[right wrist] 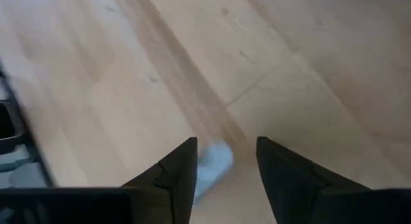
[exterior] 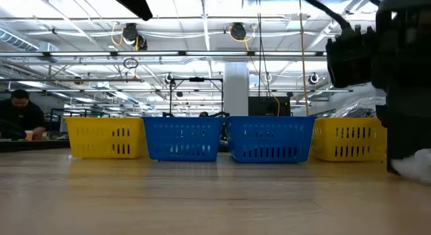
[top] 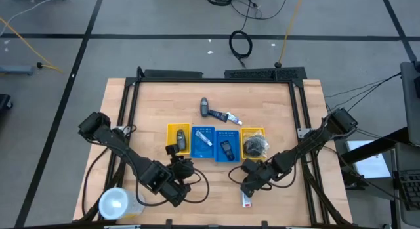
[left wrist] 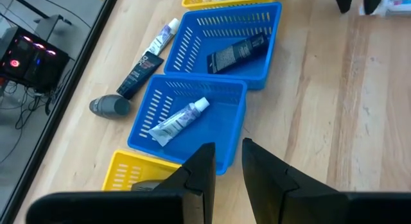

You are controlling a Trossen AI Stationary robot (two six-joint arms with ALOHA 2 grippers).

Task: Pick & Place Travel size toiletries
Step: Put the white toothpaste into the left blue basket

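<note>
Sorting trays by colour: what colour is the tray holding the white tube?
Blue tray, holding the white tube; clearest in the left wrist view.

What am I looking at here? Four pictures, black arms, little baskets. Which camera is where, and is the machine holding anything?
It is a robot with two arms at a wooden table. One camera looks down from above, one sits at table height, and one rides on each wrist. Four small trays stand in a row: yellow tray, blue tray with a white tube, second blue tray with a dark tube, yellow tray with a mesh puff. The left pincer is open and empty. The right pincer, also open, hovers over a tube lying on the table.
</note>
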